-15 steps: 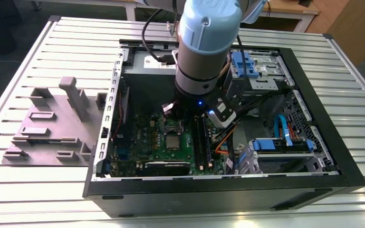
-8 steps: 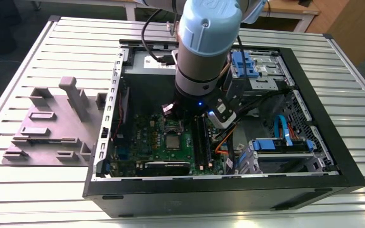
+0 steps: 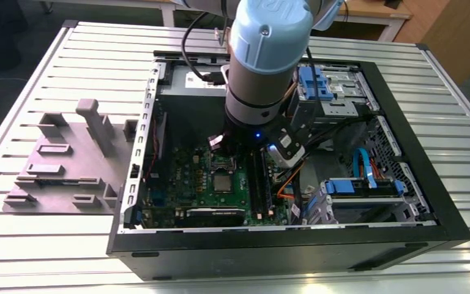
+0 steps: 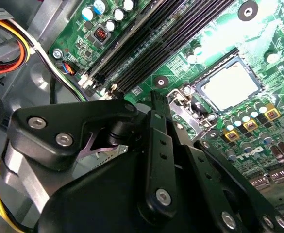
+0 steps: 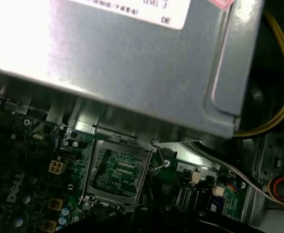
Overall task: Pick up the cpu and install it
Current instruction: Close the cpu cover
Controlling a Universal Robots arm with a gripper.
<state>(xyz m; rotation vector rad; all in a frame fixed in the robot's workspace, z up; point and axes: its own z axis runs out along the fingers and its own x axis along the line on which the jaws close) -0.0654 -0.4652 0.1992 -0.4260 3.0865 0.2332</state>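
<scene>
Your claw (image 3: 225, 149) is hovering above the socket (image 5: 115, 170), the cpu (image 3: 221, 182) lying just beside the claw; fingers apart or together, I cannot tell.

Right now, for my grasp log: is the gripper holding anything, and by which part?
Not the cpu: it lies on the motherboard, apart from the gripper. Nothing shows in its grasp.

Slatted metal counter (image 3: 55, 245) carries two things: open black PC case (image 3: 284, 251) toward the exterior view's right, grey fixture block (image 3: 63, 165) just beside it, left.
</scene>
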